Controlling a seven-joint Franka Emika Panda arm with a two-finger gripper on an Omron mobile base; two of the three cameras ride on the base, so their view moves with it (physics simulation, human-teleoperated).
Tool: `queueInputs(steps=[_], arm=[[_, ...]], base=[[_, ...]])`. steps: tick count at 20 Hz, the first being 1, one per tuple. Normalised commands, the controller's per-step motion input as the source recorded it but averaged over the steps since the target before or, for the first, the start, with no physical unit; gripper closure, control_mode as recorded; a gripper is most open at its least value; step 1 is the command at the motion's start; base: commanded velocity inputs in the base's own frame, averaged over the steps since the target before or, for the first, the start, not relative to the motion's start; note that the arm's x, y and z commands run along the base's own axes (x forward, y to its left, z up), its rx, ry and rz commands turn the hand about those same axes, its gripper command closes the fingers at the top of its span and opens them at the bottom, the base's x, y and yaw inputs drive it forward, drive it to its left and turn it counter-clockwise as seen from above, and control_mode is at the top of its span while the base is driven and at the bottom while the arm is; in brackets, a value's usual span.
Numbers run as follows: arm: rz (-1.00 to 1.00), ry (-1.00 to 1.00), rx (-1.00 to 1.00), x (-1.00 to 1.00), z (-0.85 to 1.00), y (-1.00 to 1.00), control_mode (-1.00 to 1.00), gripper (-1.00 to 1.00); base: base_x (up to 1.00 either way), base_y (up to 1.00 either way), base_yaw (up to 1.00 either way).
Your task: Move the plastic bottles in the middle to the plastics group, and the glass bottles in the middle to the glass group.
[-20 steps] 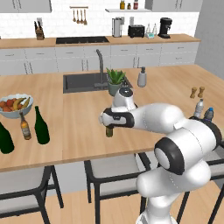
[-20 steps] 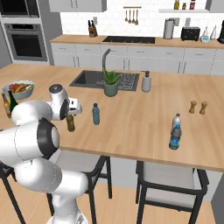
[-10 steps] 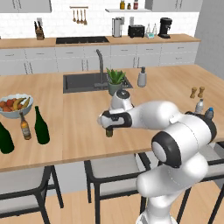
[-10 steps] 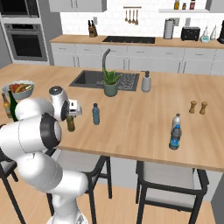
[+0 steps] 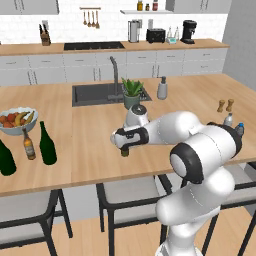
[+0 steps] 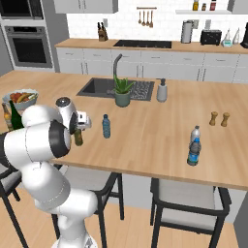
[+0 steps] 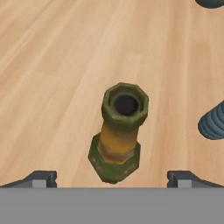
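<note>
Gripper (image 7: 112,177) spread wide above upright green beer bottle (image 7: 119,135) mid-counter, nothing held. Blue plastic bottle (image 6: 106,126) just right, unmoved. Tall green wine bottle (image 5: 47,144) stands far left beside glass group (image 5: 6,159).

Claw (image 6: 79,127) above green beer bottle (image 6: 78,138); slim blue bottle (image 6: 106,126) just beside.

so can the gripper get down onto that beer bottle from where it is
Probably yes: the gripper is open, straight above the upright beer bottle, with bare counter around it; the blue plastic bottle stands off to one side.
</note>
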Motion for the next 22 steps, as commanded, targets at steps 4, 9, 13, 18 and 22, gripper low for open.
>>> queueInputs(steps=[4, 9, 13, 18, 22], arm=[[0.0, 0.0, 0.0, 0.2, -0.06, 0.0, -1.0, -1.0], [0.0, 0.0, 0.0, 0.13, -0.01, 0.0, -1.0, -1.0], [0.0, 0.0, 0.0, 0.0, -0.07, 0.0, -1.0, -1.0], [0.0, 0.0, 0.0, 0.05, -0.15, 0.0, -1.0, -1.0], [0.0, -0.01, 0.0, 0.03, -0.08, 0.0, -1.0, -1.0]], base=[[0.0, 0.0, 0.0], [0.0, 0.0, 0.0], [0.0, 0.0, 0.0], [0.0, 0.0, 0.0], [0.0, 0.0, 0.0]])
